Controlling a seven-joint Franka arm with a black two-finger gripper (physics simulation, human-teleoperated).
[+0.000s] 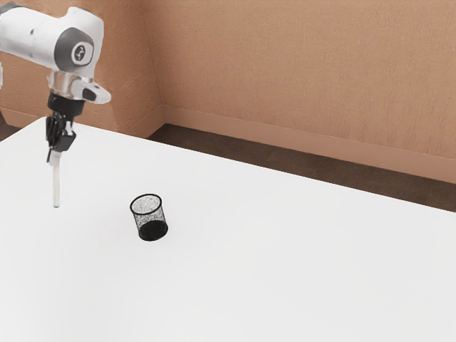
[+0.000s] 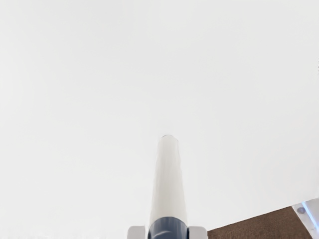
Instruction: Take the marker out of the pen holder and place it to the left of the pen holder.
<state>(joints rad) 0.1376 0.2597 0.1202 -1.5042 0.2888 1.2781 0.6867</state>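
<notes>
"Two pale pads [image 2: 197, 232] press on one slim, round marker with a whitish barrel and a dark blue band [image 1: 56, 182], don't they?"

"Yes, from opposite sides. That's the black two-finger claw [image 1: 59, 140] pinching it by the blue part. The barrel hangs almost upright below the claw, quite out of the holder."

"Does its small dark tip touch anything?"

"I can't tell. Under the claw spreads the smooth white table [image 1: 271, 278]."

"Any writing on the arm?"

"Just above the claw, on the white-and-grey robot arm [image 1: 28, 34], sits a round emblem, dark with a pale ring [image 1: 80, 53]. The mark inside is too small to make out."

"And the pen holder?"

"A round black wire-mesh pen holder [image 1: 137, 221] stands on the table, apart from the claw, toward the exterior view's right. Its mesh lets the light through above a solid-looking black base."

"What's farther off?"

"Past the table's edge, well away from the claw, a strip of dark brown floor [image 1: 285, 162], then a tan, finely textured wall [image 1: 299, 71] with a plain skirting board along its foot [image 1: 285, 137]."
</notes>
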